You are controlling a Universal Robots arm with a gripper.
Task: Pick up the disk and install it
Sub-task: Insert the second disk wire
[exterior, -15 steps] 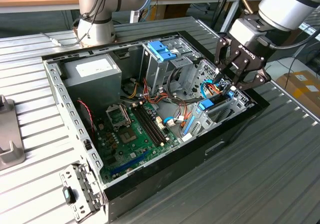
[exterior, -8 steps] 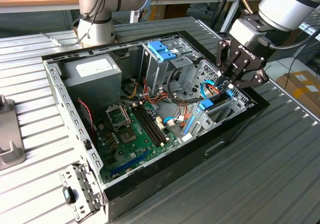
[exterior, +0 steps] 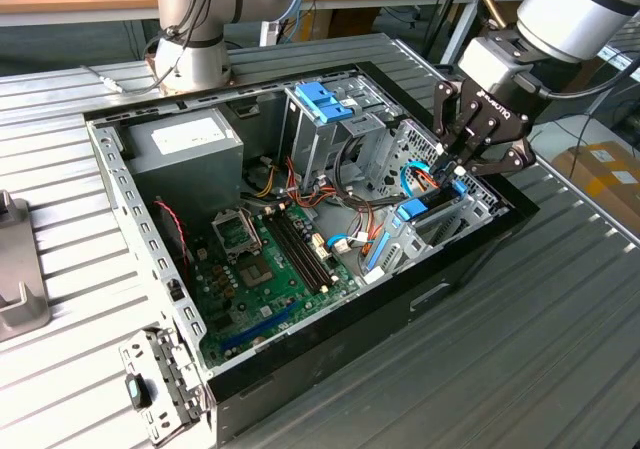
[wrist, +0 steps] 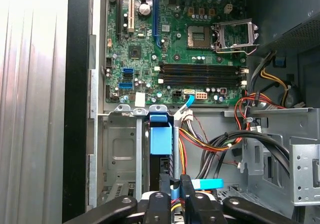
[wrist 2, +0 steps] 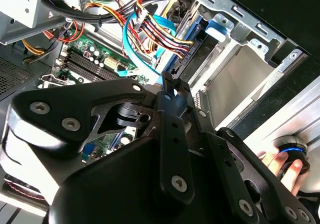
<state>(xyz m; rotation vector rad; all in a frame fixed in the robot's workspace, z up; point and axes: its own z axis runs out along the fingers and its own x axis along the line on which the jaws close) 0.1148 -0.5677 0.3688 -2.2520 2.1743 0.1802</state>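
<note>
The disk point(exterior: 430, 204), dark with a light-blue carrier, stands on edge inside the drive bay at the exterior view's right end of the open computer case point(exterior: 120, 199). Its blue tab point(wrist: 161, 139) and dark body lie between the bay's metal rails in the first wrist view. In the second wrist view the blue tab point(wrist 2: 217, 27) sits at the bay's far end. My gripper point(exterior: 455, 167) hangs over the disk's other end with its fingers together. The tips point(wrist: 173, 191) point(wrist 2: 172, 82) are right at the disk's edge, and I cannot tell whether they touch it.
Bundles of red, yellow and black cables point(wrist 2: 160, 29) and a blue cable point(wrist: 207, 184) run beside the bay. A tall drive cage with a blue-handled carrier point(exterior: 322, 101), the power supply point(exterior: 190, 144) and the motherboard point(exterior: 265, 269) fill the case. A person's hand point(wrist 2: 280, 164) rests on a blue-ringed knob outside it.
</note>
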